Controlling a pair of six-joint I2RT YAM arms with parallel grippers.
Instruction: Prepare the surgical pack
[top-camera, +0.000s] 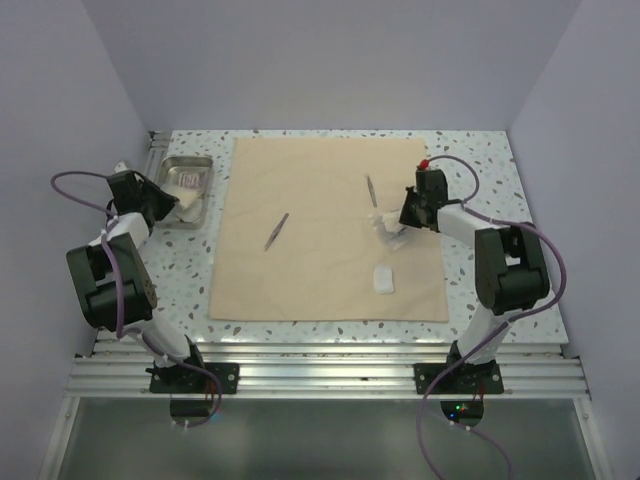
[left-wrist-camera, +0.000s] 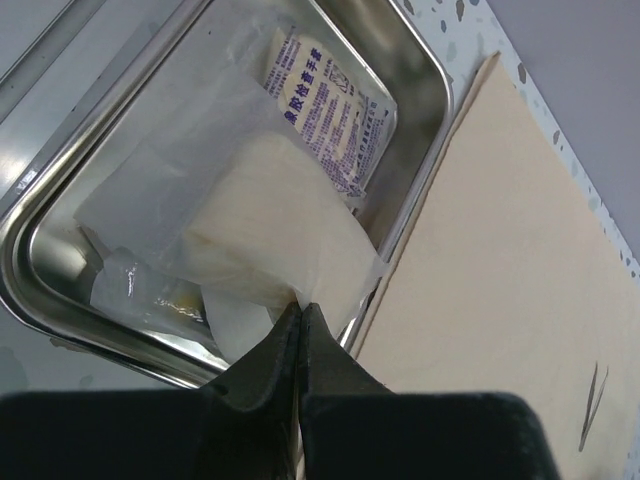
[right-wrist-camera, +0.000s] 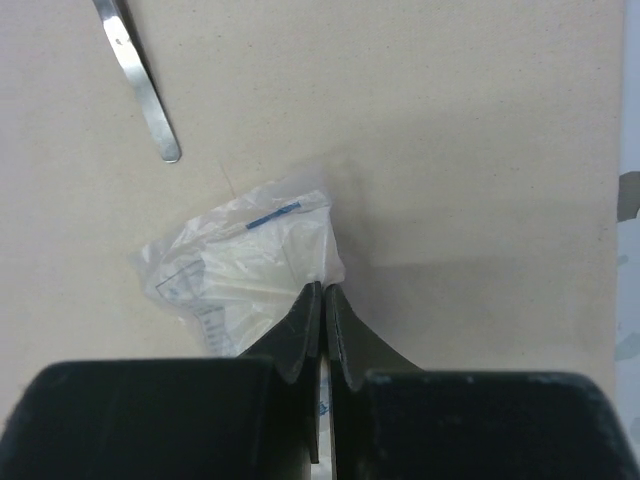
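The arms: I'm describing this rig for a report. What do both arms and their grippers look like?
The left arm and right arm each have white links, bulky black joint housings and a purple cable looping alongside. The right one carries a small red part near its wrist. The left gripper and right gripper each have two black fingers tapering to narrow tips.

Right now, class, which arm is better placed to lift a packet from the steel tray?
Left. The left gripper is shut on a white packet in the steel tray; the right gripper, across the cloth, pinches a clear packet.
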